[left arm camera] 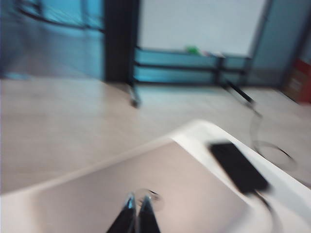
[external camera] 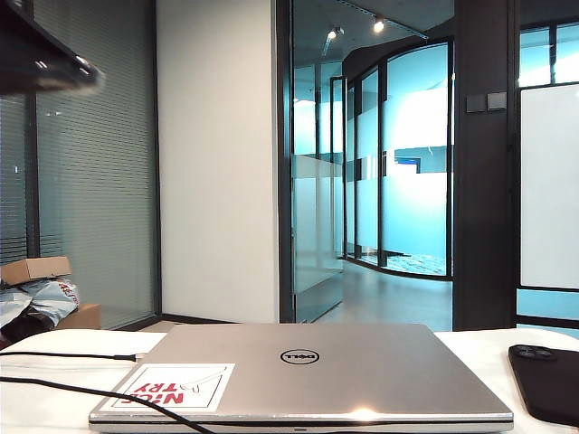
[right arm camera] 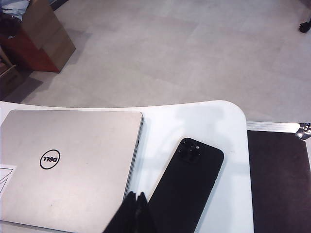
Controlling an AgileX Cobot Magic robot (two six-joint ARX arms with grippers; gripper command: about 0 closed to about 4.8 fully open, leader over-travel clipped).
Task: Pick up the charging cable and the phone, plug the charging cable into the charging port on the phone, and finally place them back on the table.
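While both tools are pressed together, the right tool (right arm camera: 136,196) hovers just beside the phone (right arm camera: 187,189), left tool (left arm camera: 137,201) above the laptop (left arm camera: 146,189)

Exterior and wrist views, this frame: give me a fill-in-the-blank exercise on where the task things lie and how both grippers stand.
1. The phone lies with its camera bump facing ____.
2. The silver laptop has its lid ____.
3. In the exterior view, the phone lies on the table to the ____ of the laptop.
4. The fingers of the left gripper, above the laptop, and of the right gripper, above the gap between laptop and phone, are ____ and hold nothing.

Missing words: up; closed; right; shut
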